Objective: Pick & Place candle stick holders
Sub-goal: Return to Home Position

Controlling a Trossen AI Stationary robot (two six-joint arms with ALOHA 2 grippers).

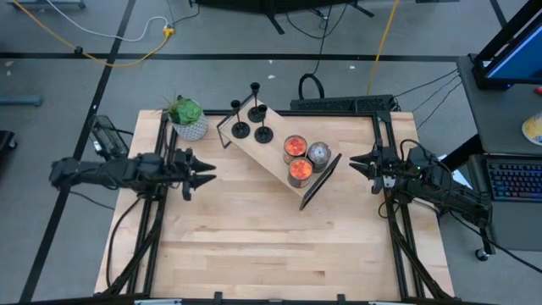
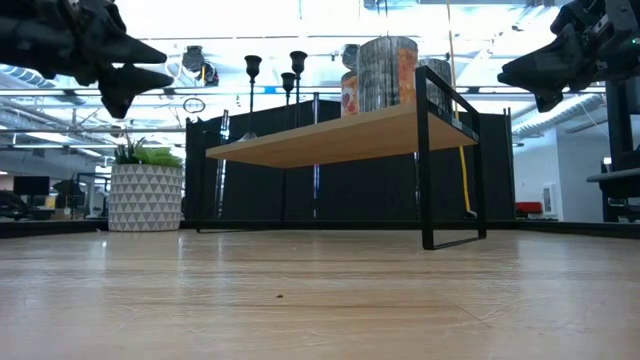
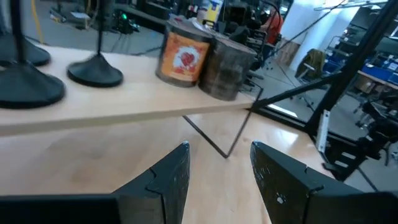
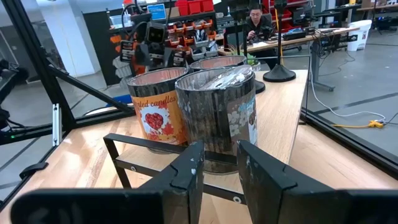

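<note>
left gripper (image 1: pixel 203 176) table-left, parted, empty | right gripper (image 1: pixel 356 163) table-right, narrowly parted, empty | candle stick holders (image 1: pixel 263 133) upright on shelf (image 1: pixel 271 159) beside potted plant (image 1: pixel 186 115) | risk: arm bumping shelf topples them

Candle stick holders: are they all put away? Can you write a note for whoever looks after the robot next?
Left end effector: open, empty, raised over the table's left side.
Right end effector: open, empty, raised over the right side.
All three candle stick holders stand upright on the shelf, at the end nearest the plant; candle jars fill the other end.
Done: placing. Left: probably only parking both arms.
</note>
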